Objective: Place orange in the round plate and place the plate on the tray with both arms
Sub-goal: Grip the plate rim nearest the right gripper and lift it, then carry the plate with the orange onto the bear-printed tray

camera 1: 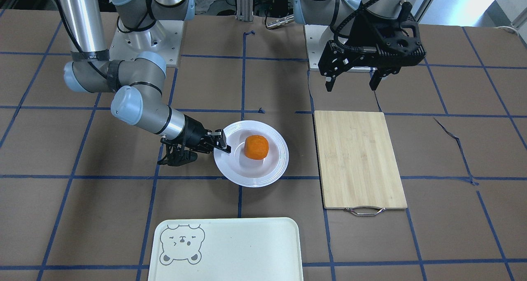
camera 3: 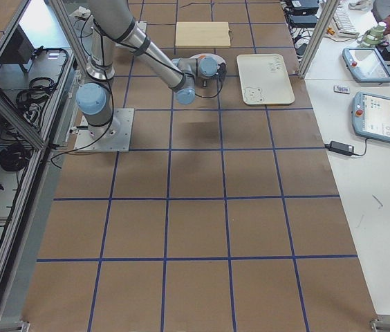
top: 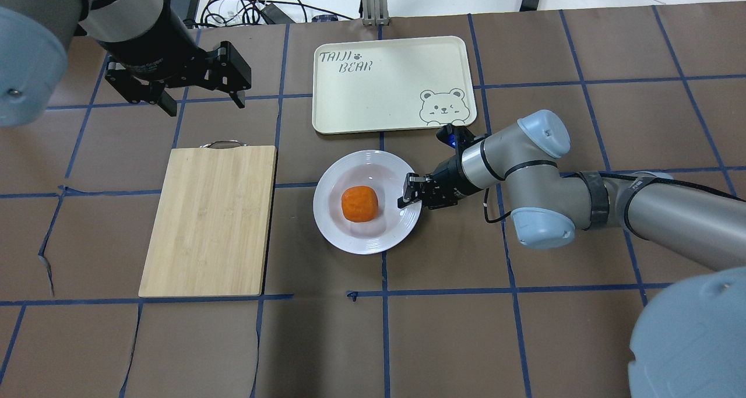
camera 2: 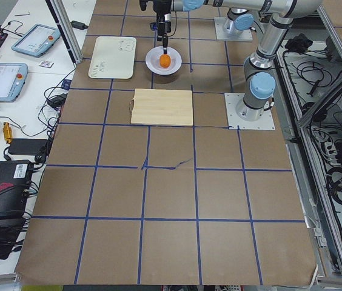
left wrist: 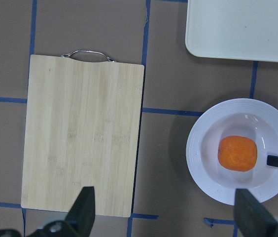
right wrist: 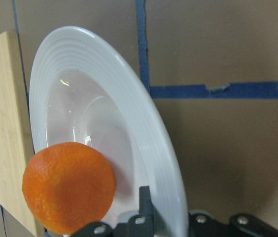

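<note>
The orange (camera 1: 256,147) sits in the sunken centre of the white round plate (camera 1: 251,181), which lies flat on the table. My right gripper (camera 1: 224,144) comes in low at the plate's side, its jaws shut on the rim, one finger (right wrist: 146,207) lying over the ridged edge next to the orange (right wrist: 69,186). The cream tray (top: 373,95) with the bear outline lies just beyond the plate (top: 349,243), apart from it. High above the table, my left gripper (top: 201,104) hangs open and holds nothing; its camera looks down on the plate (left wrist: 198,163) and the orange (left wrist: 237,153).
A bamboo cutting board (top: 210,220) with a metal handle lies beside the plate on my left, below the left gripper. Brown paper with blue tape lines covers the table. Cables and devices sit past the table's far edge.
</note>
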`<state>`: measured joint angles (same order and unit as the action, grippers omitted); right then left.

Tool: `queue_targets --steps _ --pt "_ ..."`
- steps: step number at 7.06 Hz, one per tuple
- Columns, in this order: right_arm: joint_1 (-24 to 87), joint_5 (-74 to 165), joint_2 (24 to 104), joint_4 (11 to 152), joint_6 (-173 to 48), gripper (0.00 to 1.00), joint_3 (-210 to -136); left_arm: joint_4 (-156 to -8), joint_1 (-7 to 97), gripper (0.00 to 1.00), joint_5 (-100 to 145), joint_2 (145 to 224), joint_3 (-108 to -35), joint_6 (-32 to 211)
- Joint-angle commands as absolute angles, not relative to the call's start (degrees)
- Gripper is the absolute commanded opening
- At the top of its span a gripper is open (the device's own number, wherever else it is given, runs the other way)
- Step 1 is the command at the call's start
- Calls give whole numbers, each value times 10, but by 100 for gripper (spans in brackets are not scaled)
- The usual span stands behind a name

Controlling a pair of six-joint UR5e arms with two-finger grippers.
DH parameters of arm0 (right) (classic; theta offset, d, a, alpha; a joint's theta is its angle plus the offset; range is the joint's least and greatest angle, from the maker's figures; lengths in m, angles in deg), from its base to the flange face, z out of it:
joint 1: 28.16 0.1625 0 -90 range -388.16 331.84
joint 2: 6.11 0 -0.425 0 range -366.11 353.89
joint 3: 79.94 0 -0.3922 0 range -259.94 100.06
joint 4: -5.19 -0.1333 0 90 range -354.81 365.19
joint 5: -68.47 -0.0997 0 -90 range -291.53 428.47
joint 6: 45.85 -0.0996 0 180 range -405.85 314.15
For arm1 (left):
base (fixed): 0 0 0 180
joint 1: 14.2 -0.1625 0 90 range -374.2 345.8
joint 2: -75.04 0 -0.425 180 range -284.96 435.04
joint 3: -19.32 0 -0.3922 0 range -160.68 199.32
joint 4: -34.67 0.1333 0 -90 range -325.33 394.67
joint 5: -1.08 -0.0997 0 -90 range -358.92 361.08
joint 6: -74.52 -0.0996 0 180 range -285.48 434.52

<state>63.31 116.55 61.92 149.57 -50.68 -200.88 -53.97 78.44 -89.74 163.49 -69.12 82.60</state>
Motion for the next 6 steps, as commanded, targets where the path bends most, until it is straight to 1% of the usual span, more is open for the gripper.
queue_targets --steps 1,2,3,4,6 --pt "628 1137 619 1494 -521 12 -1988 -540 784 100 -898 1634 -693 826" --pt "623 1135 616 1493 -553 12 -1974 -540 784 100 -898 1634 -693 826" --pt "623 1136 608 1492 -580 12 -1939 -540 784 100 -898 1634 -693 826" --pt "622 1136 573 1484 -625 12 -1878 -540 784 100 -898 1634 -693 826" --pt "623 1143 457 1466 -694 12 -1697 -540 784 100 -898 1634 -693 826"
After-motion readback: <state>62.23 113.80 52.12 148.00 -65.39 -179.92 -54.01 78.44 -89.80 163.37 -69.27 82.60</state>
